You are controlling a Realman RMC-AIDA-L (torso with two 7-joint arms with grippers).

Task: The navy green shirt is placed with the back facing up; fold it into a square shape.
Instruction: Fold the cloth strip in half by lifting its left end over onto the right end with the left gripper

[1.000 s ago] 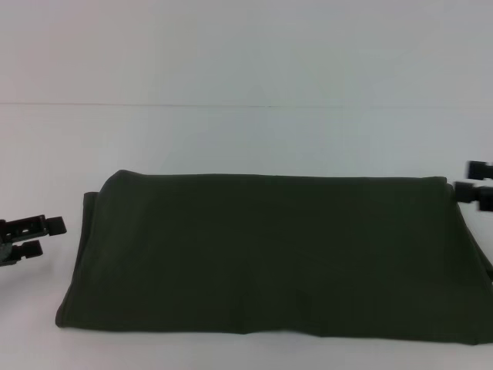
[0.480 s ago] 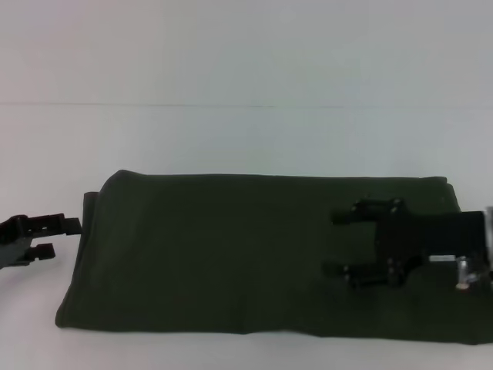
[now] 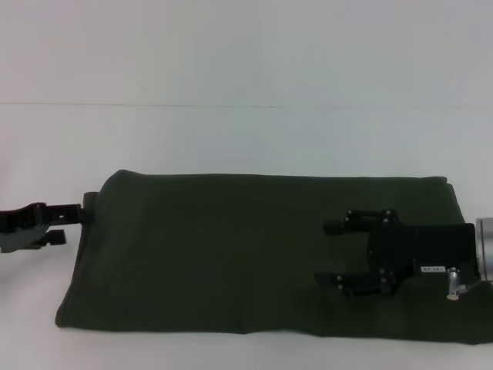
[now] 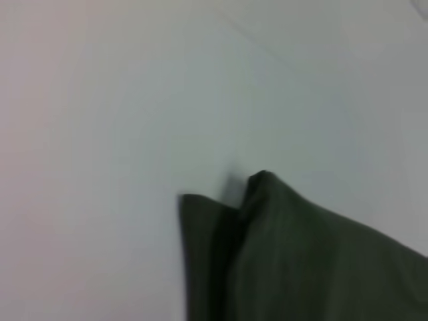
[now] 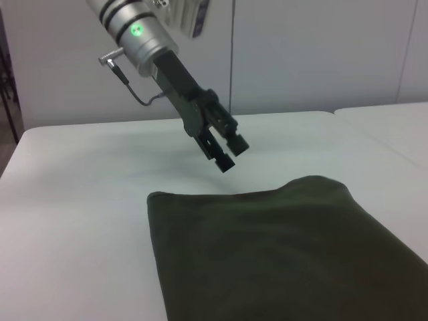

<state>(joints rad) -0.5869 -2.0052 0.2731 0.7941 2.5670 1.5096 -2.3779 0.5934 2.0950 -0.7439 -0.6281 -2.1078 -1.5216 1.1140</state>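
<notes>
Head view: soft, limp shirt (image 3: 262,254) is being flanked by spread-fingered right gripper (image 3: 330,251) and left gripper (image 3: 68,222), fingers parted; corner grips are advised.

Two black grippers of matching build. Right gripper (image 3: 330,251): boxy black block body, two slim black fingers (image 3: 336,226) studded with small round pivot bolts, a small pale label on the block's near face, a silver-grey cylindrical wrist (image 3: 485,247) behind, a short metal plug or stud jutting from its near side. Left gripper (image 5: 231,153): same black linkage fingers with blunt squared pads, tapered black neck, silver ribbed cylinder (image 5: 131,30) bearing dark rings and a glowing green dot, thin grey cable (image 5: 137,99) looping from a side connector
</notes>
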